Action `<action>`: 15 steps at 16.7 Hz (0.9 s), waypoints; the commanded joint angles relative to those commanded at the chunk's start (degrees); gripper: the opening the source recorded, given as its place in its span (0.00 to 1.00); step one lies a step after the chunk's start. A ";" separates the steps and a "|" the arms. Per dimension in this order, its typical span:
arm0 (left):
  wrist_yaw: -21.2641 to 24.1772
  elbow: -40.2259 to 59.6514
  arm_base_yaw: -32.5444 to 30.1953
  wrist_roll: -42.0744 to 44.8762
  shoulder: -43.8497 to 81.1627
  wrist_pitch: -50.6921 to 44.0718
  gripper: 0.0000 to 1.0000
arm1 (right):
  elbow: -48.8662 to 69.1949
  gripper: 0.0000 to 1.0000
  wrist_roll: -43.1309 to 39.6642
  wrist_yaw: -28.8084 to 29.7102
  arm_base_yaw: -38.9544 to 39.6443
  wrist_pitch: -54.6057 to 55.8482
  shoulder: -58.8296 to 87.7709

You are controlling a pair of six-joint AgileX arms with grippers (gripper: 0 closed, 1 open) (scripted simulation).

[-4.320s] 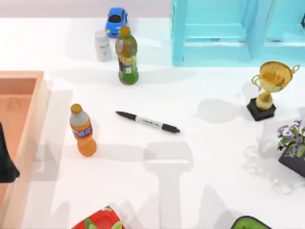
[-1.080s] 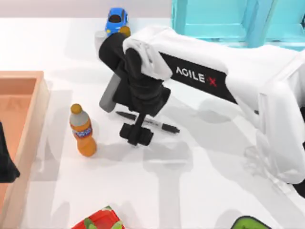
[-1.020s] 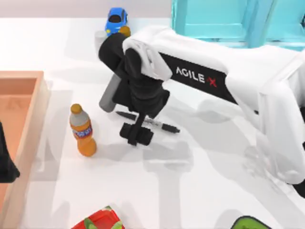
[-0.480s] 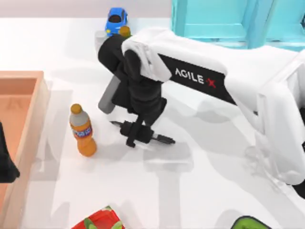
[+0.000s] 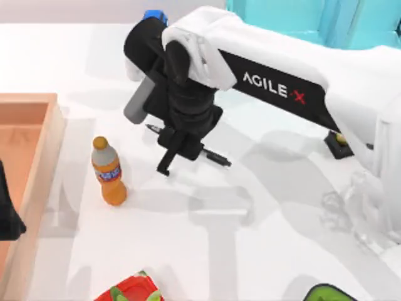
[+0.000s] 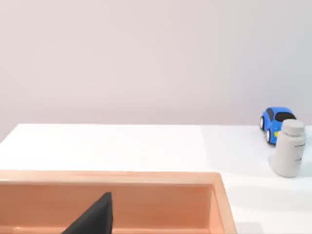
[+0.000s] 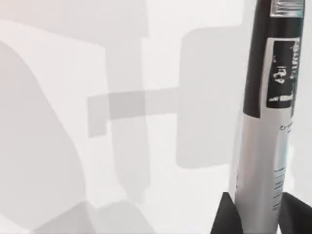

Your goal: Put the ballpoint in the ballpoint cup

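The ballpoint (image 5: 215, 157) is a slim pen with black ends. It hangs above the table near the middle, with my right gripper (image 5: 180, 148) shut on its barrel. One black tip sticks out to the left and the other to the right. In the right wrist view the white printed barrel of the ballpoint (image 7: 265, 122) runs between the two dark fingers (image 7: 226, 217), with the white table and shadows below. My left gripper (image 5: 9, 213) is parked over the wooden tray at the left edge. The ballpoint cup is out of view.
An orange bottle (image 5: 108, 172) stands just left of the pen. A wooden tray (image 5: 39, 128) lies at the left edge. A blue toy car (image 6: 277, 122) and a white pill bottle (image 6: 289, 153) stand at the back. A teal cabinet (image 5: 294, 15) is at the back right.
My right gripper came down over the pen, closed on it and lifted it off the table, carrying it slightly toward the back. The left arm stayed still.
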 joint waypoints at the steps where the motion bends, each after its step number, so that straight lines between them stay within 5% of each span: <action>1: 0.00 0.00 0.00 0.00 0.00 0.00 1.00 | -0.75 0.00 1.31 0.54 0.19 -0.18 -2.42; 7: 0.00 0.00 0.00 0.00 0.00 0.00 1.00 | -5.83 0.00 7.94 3.43 3.30 -5.58 -13.45; 15: 0.00 0.00 0.00 0.00 0.00 0.00 1.00 | -11.17 0.00 8.55 -1.43 13.66 -16.26 -20.21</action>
